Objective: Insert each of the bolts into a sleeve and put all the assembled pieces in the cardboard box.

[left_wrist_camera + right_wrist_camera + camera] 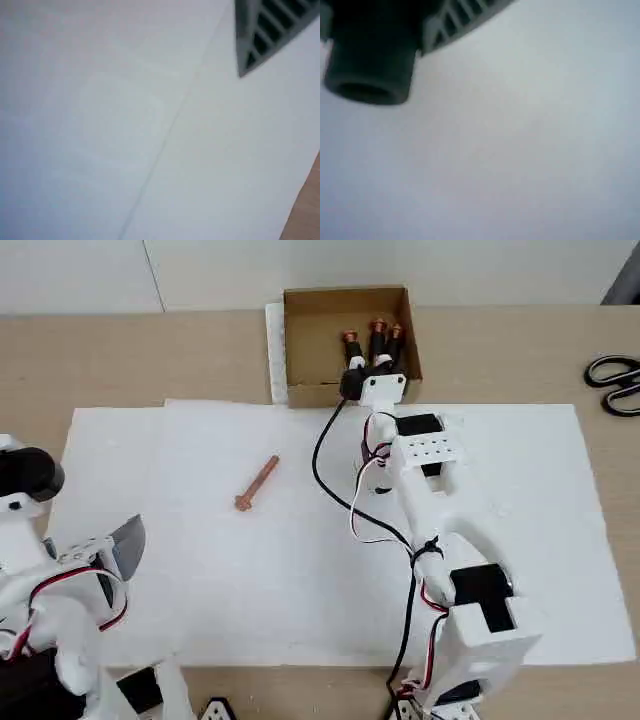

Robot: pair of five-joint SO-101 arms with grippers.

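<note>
A copper bolt (257, 483) lies loose on the white foam sheet (250, 580), left of centre. The cardboard box (300, 340) stands at the back and holds three assembled pieces (377, 343), copper heads sticking out of black sleeves. My right gripper (356, 381) sits at the box's front wall, shut on a black sleeve (370, 65) that hangs over the white sheet. My left gripper (122, 543) rests at the sheet's near left edge, far from the bolt, with nothing near it.
Black-handled scissors (614, 383) lie on the wooden table at the far right. A white foam strip (276, 352) leans against the box's left side. The right arm (440, 510) stretches diagonally across the sheet's right half, with cables trailing beside it.
</note>
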